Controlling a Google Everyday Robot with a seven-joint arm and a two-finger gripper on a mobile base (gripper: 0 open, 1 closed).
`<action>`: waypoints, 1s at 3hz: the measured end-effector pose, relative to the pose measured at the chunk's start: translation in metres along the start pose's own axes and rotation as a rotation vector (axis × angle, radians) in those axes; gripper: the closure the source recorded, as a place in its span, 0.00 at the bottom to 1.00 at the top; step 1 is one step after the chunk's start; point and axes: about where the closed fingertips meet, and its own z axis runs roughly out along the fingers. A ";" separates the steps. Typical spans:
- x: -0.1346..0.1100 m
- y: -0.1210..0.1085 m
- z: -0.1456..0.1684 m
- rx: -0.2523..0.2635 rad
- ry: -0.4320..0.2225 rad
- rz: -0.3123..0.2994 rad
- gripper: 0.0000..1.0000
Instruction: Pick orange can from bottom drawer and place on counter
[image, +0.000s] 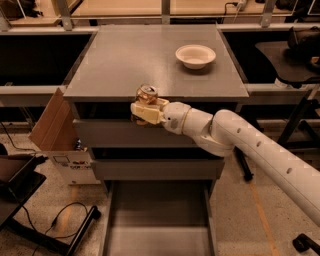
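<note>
My gripper (144, 111) is shut on the orange can (147, 94) and holds it upright in front of the counter's front edge, with the can's silver top just above that edge. The counter (135, 55) is the grey flat top of the drawer cabinet. The bottom drawer (159, 220) is pulled open below, its grey floor bare. My white arm (240, 145) reaches in from the lower right.
A white bowl (195, 55) sits on the counter at the back right. Two closed upper drawers (150, 170) sit beneath the counter. A cardboard box (55, 135) stands to the left of the cabinet. Cables lie on the floor at the lower left.
</note>
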 end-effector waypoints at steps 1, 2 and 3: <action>0.006 0.020 -0.001 -0.029 0.024 -0.010 1.00; 0.001 0.052 -0.011 -0.050 0.054 -0.043 1.00; -0.023 0.060 -0.019 -0.028 0.065 -0.069 1.00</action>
